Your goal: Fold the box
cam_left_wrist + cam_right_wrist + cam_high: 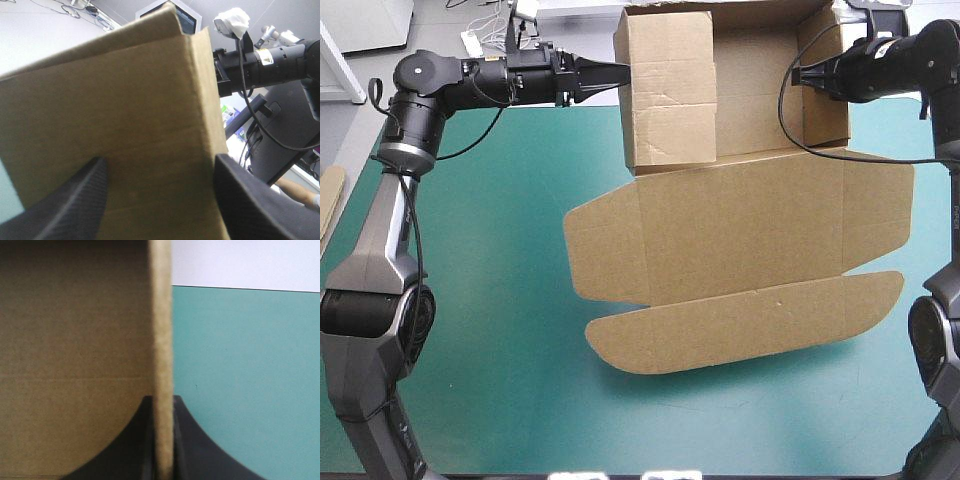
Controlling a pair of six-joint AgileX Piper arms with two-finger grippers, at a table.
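Box [740, 230] is held up in the air over the far edge of the teal-green cover [490, 300]. Its two side walls are standing up at the far end, while the lid and its rounded flap are hanging open toward the near edge.

I am pinching the right wall with the right gripper [802, 76]. In its wrist view the black fingers [135, 445] are clamping the board's edge, one on each face. I judge that this grip is there to stop the wall dropping outward while the other side is worked.

The left gripper [620, 72] is sitting at the left wall's outer face, seemingly touching it near the middle of its length. Its wrist view is showing the fingers [75, 200] spread wide with the board ahead of and between them, gripping nothing. I am therefore reading it as a brace or a push, not a hold.

Both arms are reaching in from opposite sides, which should stop the box shifting. The walls are up but not tucked, so I am judging the fold roughly midway.
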